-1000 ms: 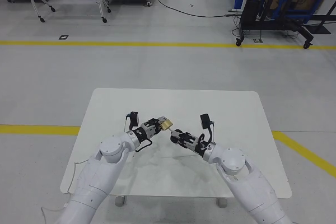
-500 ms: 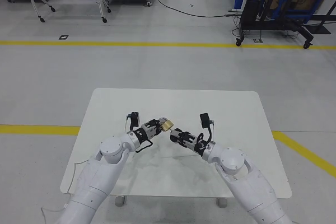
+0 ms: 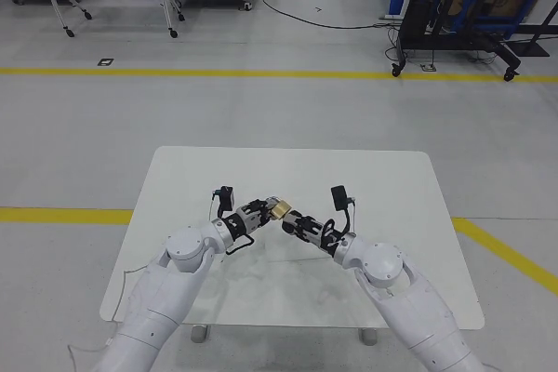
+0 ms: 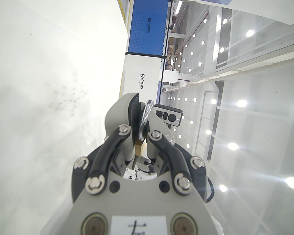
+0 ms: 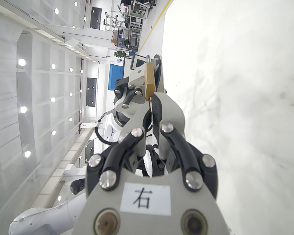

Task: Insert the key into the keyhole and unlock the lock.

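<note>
Over table, lock in left pincer, right pincer (key likely) touching.

Bright, even overhead light; bench washed near white in both wrist views, heavy glare; ceiling lamps flare as round spots; lock shackle glints; wrist views bend straight lines at edges.

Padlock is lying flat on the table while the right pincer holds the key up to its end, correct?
No. The padlock is not on the table: the left pincer holds it in the air, as the left wrist view shows, while the right pincer holds the key up to its end.
</note>
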### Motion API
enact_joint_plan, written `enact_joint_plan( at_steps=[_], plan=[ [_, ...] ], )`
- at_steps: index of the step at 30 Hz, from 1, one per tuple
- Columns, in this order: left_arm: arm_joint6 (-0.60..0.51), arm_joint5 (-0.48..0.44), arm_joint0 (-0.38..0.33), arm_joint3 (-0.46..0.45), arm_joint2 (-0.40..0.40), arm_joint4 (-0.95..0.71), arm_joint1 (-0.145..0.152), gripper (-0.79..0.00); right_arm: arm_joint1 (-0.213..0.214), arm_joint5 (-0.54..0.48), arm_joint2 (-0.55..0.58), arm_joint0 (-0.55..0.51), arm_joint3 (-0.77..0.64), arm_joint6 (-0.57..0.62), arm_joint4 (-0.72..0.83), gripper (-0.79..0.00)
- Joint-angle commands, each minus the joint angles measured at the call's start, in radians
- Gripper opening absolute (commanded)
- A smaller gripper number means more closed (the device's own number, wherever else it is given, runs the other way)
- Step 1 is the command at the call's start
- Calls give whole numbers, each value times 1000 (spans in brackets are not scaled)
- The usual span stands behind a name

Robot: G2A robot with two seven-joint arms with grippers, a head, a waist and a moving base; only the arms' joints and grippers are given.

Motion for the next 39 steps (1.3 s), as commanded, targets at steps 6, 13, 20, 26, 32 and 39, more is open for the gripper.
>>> enact_joint_plan(
  at_steps=[6, 13, 20, 26, 32, 39],
  plan=[
    [9, 12, 3, -1, -1, -10, 0, -785, -2, 2, 3, 0, 6, -7, 26, 0],
    [64, 38, 7, 2, -11, -42, -3, -785, 1, -11, 16, -11, -8, 6, 50, 0],
    [81, 50, 9, 1, -11, -60, -5, -785, 1, -11, 16, -11, -8, 6, 50, 0],
    [114, 75, 12, 6, -16, -83, -7, -785, 2, -46, 42, -31, -30, 19, 127, 0],
    [81, 107, 24, 18, -49, -275, -16, -785, 8, -179, 112, -74, -76, 95, 295, -785],
    [-46, 205, 5, 86, -63, -532, -30, -785, 5, -262, 105, -67, -75, 146, 364, -785]
  ],
)
